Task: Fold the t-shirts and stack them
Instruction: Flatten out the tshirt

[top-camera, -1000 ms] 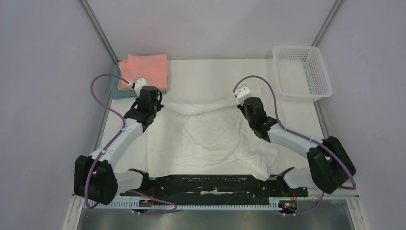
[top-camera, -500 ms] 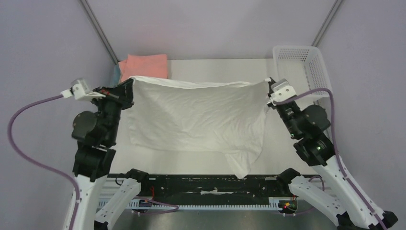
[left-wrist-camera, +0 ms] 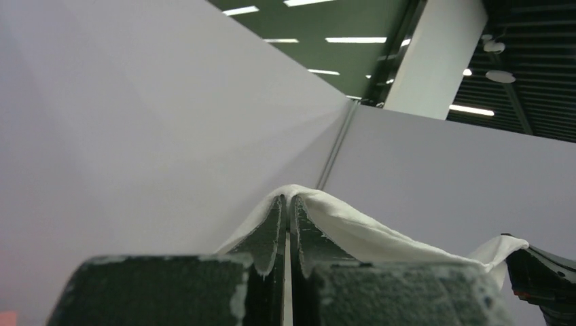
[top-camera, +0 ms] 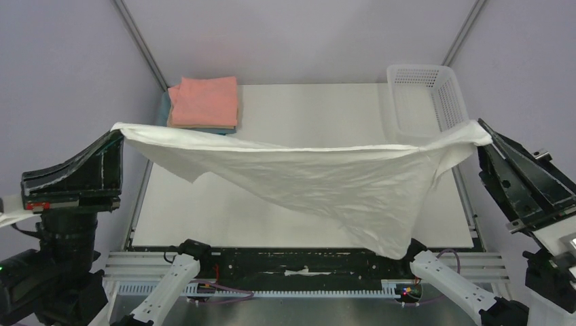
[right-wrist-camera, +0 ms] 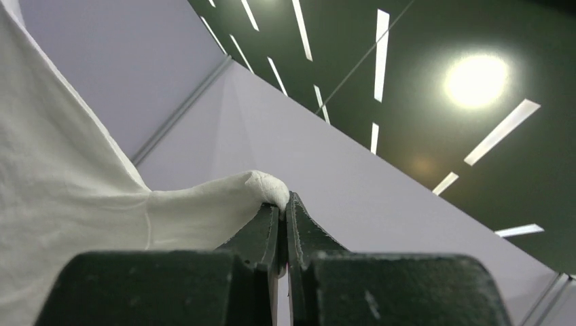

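The large white t-shirt (top-camera: pixel 319 183) hangs stretched in the air between my two grippers, high above the table, sagging in the middle with a corner drooping at the lower right. My left gripper (top-camera: pixel 117 130) is shut on its left corner, and the cloth drapes over the fingertips in the left wrist view (left-wrist-camera: pixel 286 201). My right gripper (top-camera: pixel 481 129) is shut on its right corner, seen bunched at the tips in the right wrist view (right-wrist-camera: pixel 283 198). A folded salmon-pink shirt (top-camera: pixel 204 100) lies on a blue one (top-camera: pixel 166 103) at the table's back left. The tan shirt's edge shows between them.
A white plastic lattice basket (top-camera: pixel 426 98) stands at the back right corner. The white tabletop (top-camera: pixel 312 109) shows beyond the lifted shirt. Grey walls close in on both sides and the back.
Both arms have raised and spread apart, lifting the white shirt from the table and pulling it taut in the air, closer to the camera.
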`<action>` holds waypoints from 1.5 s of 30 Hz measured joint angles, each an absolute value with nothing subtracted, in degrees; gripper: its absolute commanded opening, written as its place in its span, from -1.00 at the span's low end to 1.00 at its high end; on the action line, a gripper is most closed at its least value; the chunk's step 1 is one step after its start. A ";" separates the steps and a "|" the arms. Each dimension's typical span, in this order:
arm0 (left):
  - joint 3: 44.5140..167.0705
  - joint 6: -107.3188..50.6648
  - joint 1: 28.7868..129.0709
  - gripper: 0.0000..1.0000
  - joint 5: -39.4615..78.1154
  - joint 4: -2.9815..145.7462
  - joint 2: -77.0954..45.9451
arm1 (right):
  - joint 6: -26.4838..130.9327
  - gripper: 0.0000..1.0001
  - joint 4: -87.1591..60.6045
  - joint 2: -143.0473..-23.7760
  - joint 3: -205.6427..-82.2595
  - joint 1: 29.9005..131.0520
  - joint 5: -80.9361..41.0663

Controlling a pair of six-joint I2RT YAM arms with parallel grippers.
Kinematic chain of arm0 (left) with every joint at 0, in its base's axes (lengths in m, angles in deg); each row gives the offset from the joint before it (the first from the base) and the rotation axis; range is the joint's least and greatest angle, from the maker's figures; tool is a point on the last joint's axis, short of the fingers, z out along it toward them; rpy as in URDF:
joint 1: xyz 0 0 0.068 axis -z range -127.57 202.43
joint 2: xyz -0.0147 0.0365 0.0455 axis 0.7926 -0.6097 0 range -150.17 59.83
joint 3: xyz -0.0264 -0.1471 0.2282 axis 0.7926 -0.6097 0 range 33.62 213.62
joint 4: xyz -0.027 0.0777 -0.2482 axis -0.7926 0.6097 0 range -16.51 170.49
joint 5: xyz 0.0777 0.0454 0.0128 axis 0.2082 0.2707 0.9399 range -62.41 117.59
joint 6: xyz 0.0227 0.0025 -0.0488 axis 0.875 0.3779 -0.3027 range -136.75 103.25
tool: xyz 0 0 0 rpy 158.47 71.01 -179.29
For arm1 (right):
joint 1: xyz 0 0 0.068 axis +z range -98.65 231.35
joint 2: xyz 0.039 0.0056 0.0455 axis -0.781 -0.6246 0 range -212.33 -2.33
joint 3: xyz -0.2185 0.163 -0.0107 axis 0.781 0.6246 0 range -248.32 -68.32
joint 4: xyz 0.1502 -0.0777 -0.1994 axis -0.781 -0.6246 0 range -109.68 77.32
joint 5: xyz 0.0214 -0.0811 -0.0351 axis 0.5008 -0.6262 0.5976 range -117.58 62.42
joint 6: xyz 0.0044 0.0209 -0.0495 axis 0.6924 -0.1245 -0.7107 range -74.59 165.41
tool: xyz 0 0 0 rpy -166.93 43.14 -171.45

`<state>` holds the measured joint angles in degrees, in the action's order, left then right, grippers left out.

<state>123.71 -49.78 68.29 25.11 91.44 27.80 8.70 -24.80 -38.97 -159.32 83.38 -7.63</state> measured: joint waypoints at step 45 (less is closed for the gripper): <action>101.72 -48.39 65.64 -0.96 59.88 77.28 -39.37 | 4.96 -1.00 -4.52 -108.72 -148.13 81.28 -52.07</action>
